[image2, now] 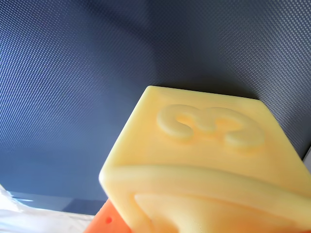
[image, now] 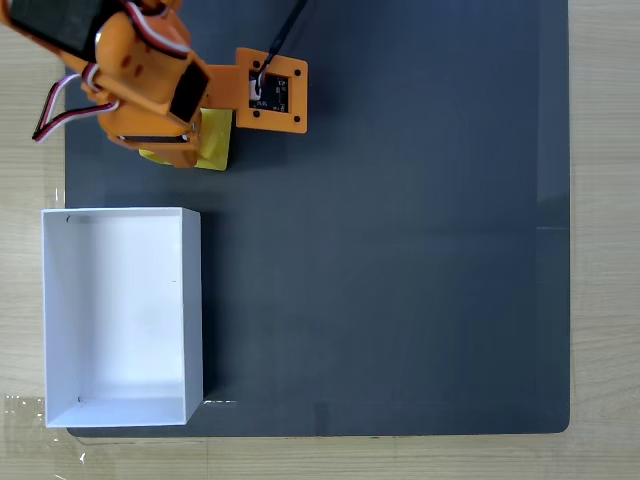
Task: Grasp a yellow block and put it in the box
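In the fixed view my orange gripper [image: 183, 150] is at the top left of the dark mat, above the box. The yellow block [image: 215, 140] pokes out beneath it, mostly covered by the arm. Seen from the wrist, the yellow block [image2: 209, 170] is very close and tilted, showing an embossed "3". An orange finger [image2: 104, 222] presses against its lower left edge, so the gripper looks shut on it. The white open-top box [image: 192, 300] sits empty at the lower left, a short gap below the gripper.
A dark mat [image: 400, 250] covers most of the light wooden table [image: 605, 200]. An orange camera mount [image: 272, 90] with a black cable sticks out to the right of the arm. The mat's right and middle parts hold no objects.
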